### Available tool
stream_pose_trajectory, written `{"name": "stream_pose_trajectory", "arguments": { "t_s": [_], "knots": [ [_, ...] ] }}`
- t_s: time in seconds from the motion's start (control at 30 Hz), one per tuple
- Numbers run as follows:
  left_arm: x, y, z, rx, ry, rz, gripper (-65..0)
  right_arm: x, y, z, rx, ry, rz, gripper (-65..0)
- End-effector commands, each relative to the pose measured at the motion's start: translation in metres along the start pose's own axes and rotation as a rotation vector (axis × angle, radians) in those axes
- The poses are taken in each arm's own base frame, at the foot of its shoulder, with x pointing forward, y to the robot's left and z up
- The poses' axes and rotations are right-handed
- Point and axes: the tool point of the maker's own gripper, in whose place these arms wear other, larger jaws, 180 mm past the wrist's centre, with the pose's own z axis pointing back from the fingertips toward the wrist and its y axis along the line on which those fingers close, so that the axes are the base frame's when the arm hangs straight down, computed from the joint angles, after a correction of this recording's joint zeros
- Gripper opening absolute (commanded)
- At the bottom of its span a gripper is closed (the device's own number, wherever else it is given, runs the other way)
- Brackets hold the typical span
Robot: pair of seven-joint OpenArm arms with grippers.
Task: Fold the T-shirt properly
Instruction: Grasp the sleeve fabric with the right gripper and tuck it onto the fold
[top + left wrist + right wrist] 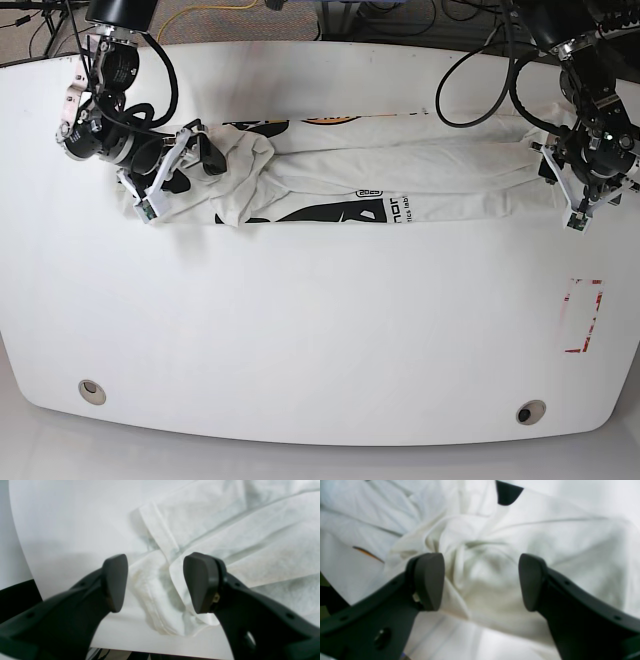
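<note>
The cream T-shirt point(400, 170) lies as a long wrinkled band across the far half of the white table point(320, 330), with black lettering on its near edge and orange print on its far edge. My right gripper point(195, 158) is at the band's bunched left end. In the right wrist view it point(481, 581) stands open, with gathered cloth point(480, 555) rising between the fingers. My left gripper point(552, 178) is at the band's right end. In the left wrist view it point(158, 585) is open, astride a folded corner of the shirt point(155, 592).
A red rectangular marking point(582, 315) is on the table at the near right. Two round holes point(92, 390) point(530, 410) sit by the front edge. Cables and dark gear run behind the table's far edge point(300, 20).
</note>
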Motion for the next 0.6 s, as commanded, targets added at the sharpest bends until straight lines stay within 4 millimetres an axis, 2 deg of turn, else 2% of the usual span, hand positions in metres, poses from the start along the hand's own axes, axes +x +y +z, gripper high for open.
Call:
{"name": "stream_pose_trajectory", "arguments": {
  "t_s": [0.0,0.23,0.47,0.57],
  "knots": [
    [0.008,0.009,0.005,0.024,-0.028,-0.006,-27.6,0.01,0.001,-0.002,0.016,-0.03,0.004,-20.5],
    [0.005,0.007,0.005,0.02,-0.02,-0.009,-27.6,0.021,0.039,-0.019,0.104,-0.05,0.046,-20.5],
    [0.004,0.007,0.005,0.021,-0.018,-0.008,-27.6,0.036,0.099,-0.029,0.246,-0.071,0.096,-20.5],
    [0.004,0.007,0.005,0.021,-0.018,-0.008,-27.6,0.047,0.118,-0.029,0.298,-0.111,0.105,-20.5]
  ]
}}
